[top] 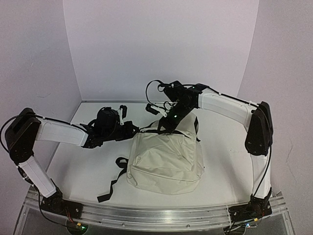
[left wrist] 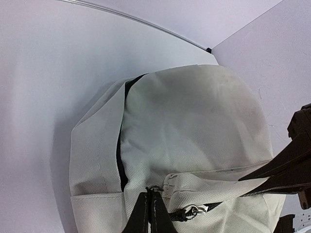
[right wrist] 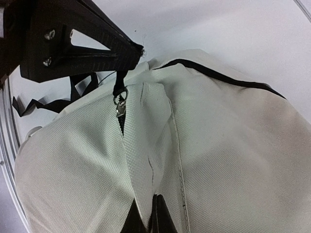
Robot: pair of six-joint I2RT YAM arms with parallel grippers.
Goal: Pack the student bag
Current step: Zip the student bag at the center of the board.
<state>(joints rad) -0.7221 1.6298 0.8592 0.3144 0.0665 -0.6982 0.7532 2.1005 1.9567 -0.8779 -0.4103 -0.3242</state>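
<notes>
Item: large soft cream fabric student bag [top: 166,161] with black zips. It lay flat near the middle of the white table [top: 88,166], top end toward the far wall and base toward the arm mounts. Its black webbing straps [top: 115,181] trailed loose on the tabletop off its left side, toward the near edge.

Left gripper [top: 137,129] – reached in low from the left to the bag's far-left top corner. Fingers were pressed together with no gap between them, at the zip line. In the right wrist view a short black pull tab [right wrist: 118,85] ran from a small metal zip slider [right wrist: 119,104] up to the tips of this gripper.

Right gripper [top: 163,128] – came down from the far right onto the top edge of the bag, just beside the left gripper. Fingers stood narrow, pinching a raised fold of cream cloth next to the zip.

Zip: parted a little way below the slider, with dark lining showing in the slit. Whether anything lay inside could not be told.

Fixture: ribbed aluminium rail [top: 156,215] along the near table edge, carrying both arm bases.
</notes>
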